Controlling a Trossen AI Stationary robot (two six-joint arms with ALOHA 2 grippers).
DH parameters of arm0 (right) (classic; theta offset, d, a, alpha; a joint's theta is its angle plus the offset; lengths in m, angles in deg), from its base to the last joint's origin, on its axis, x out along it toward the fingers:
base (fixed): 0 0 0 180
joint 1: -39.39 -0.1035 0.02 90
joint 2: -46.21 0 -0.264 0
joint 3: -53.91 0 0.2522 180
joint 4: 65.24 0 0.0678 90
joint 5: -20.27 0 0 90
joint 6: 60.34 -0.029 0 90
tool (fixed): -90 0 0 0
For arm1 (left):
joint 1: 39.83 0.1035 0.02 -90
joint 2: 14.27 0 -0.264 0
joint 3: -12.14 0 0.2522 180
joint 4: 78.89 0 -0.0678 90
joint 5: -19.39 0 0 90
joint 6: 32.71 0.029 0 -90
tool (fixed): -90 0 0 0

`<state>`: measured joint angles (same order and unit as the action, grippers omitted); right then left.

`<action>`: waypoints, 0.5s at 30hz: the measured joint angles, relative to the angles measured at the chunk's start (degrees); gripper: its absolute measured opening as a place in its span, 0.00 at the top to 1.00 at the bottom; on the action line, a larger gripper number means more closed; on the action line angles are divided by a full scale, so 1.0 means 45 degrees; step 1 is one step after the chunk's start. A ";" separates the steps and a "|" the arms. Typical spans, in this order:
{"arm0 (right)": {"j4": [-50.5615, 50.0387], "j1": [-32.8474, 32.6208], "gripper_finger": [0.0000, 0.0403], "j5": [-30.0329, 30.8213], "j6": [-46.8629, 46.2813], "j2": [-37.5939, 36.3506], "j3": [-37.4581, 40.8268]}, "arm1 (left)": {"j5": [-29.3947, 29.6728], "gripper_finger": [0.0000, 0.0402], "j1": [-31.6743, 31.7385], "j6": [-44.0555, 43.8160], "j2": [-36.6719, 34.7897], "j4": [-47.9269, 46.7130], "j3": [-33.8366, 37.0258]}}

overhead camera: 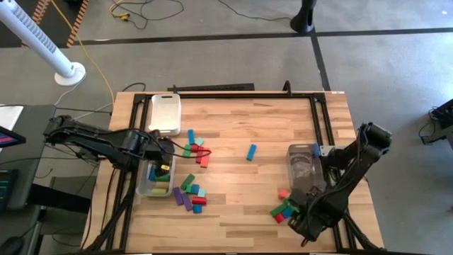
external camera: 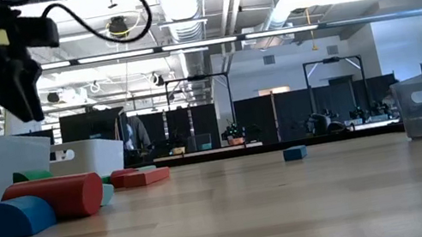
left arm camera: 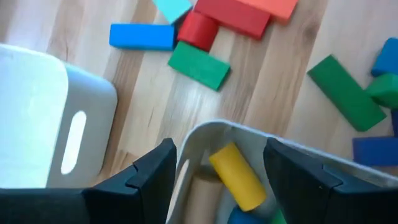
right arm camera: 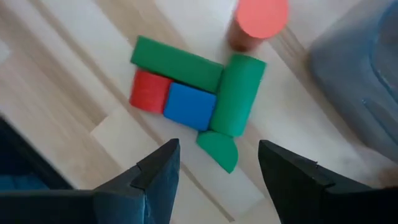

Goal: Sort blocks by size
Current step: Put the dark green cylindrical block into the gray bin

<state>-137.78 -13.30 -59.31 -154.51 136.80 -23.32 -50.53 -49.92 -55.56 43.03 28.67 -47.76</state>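
Observation:
My left gripper [left arm camera: 221,149] hangs open over the far end of the clear bin [overhead camera: 154,185] at the table's left and holds nothing. A yellow cylinder [left arm camera: 237,177] lies in that bin below it, among other blocks. My right gripper [right arm camera: 217,148] stands open above a cluster near the table's front right: a green bar [right arm camera: 177,62], a red cube [right arm camera: 148,91], a blue cube [right arm camera: 189,106], a green cylinder [right arm camera: 239,93], a green half-round [right arm camera: 219,152] and an upright red cylinder [right arm camera: 261,18]. All of these rest on the table.
A white tray [overhead camera: 164,113] sits at the back left and a second clear bin [overhead camera: 306,170] stands at the right. Loose blocks lie beside the left bin [overhead camera: 197,149] and off its back right corner. A lone blue block [overhead camera: 251,152] lies mid-table.

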 joint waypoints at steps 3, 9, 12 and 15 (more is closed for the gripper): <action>0.0640 0.0044 0.39 0.0044 -0.0267 0.0388 0.0348 | 0.0010 0.43 0.0000 0.0086 0.0000 0.0166 -0.0048; 0.0983 0.0828 0.39 0.0028 0.0129 0.1272 0.0619 | 0.0007 0.43 0.0000 0.0217 0.0000 0.0266 -0.0053; 0.0854 0.1260 0.39 0.0023 0.0232 0.1380 0.0620 | 0.0005 0.43 0.0000 0.0239 0.0000 0.0372 -0.0053; 0.0787 0.1512 0.39 -0.0089 0.0232 0.1380 0.0620 | 0.0005 0.43 -0.0005 0.0236 0.0000 0.0376 -0.0053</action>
<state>-134.24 -6.49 -59.71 -153.46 143.01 -20.53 -50.51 -49.94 -54.50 43.03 30.36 -47.99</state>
